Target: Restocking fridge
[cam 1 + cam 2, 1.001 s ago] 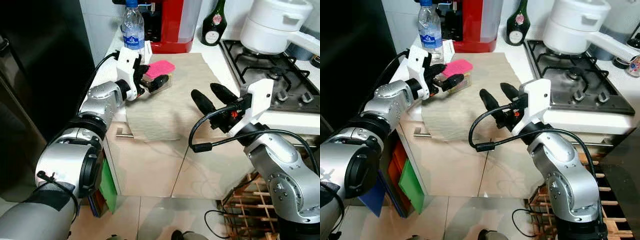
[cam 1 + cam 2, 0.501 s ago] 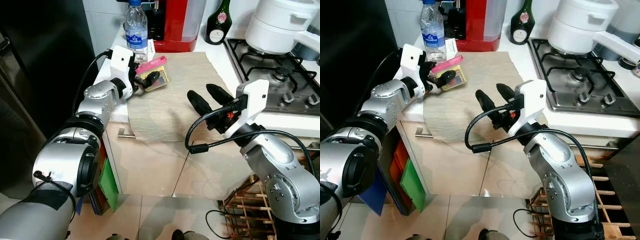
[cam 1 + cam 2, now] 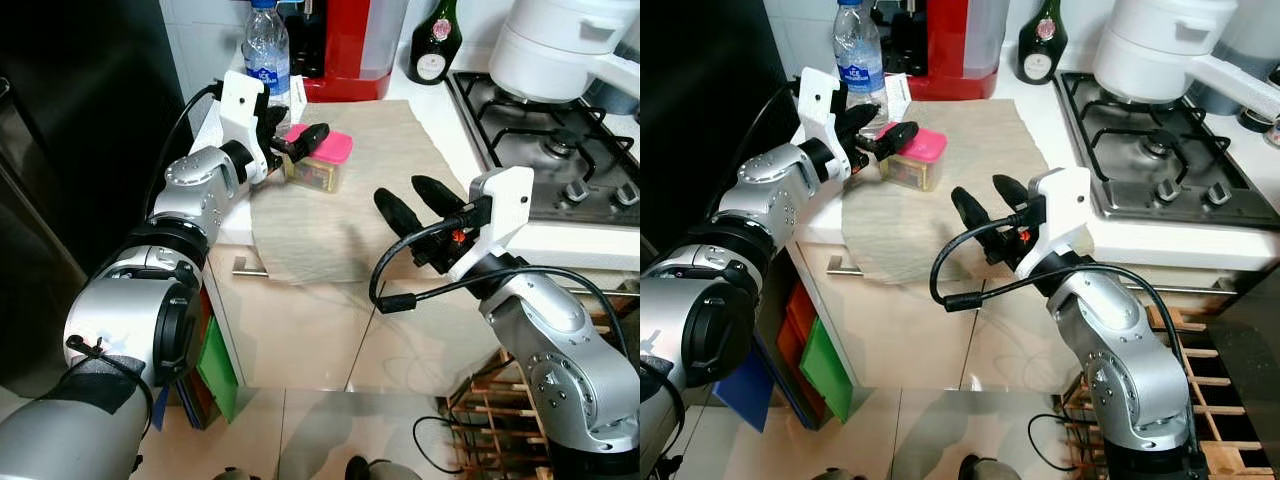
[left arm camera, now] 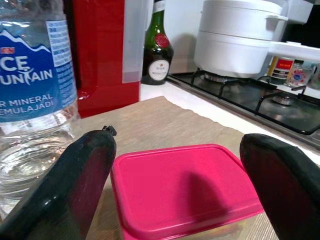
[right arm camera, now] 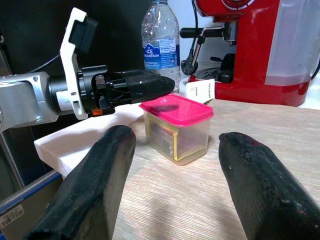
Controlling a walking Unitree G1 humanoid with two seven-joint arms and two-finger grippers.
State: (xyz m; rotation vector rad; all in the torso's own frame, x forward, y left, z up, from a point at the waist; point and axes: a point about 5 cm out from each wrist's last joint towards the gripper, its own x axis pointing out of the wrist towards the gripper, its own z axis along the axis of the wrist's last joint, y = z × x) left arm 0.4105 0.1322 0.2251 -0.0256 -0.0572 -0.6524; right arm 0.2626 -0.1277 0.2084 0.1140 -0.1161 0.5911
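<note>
A clear food container with a pink lid (image 3: 320,165) stands upright on the beige mat (image 3: 340,225) near the counter's left edge. My left gripper (image 3: 300,135) is open just above and beside the lid, its fingers (image 4: 85,180) spread wide on either side of the pink lid (image 4: 185,190) and not touching it. My right gripper (image 3: 405,192) is open over the mat's front right part, well short of the container (image 5: 177,127), with nothing between its fingers.
A water bottle (image 3: 265,45) stands right behind the container. A red coffee machine (image 3: 345,50) and a green bottle (image 3: 433,45) are at the back. A white pot (image 3: 555,50) sits on the gas hob (image 3: 560,140). The black fridge (image 3: 80,130) is at left.
My left gripper held the container tilted; now the container stands upright on the mat and the left gripper has opened and let go. The right gripper has barely moved.
</note>
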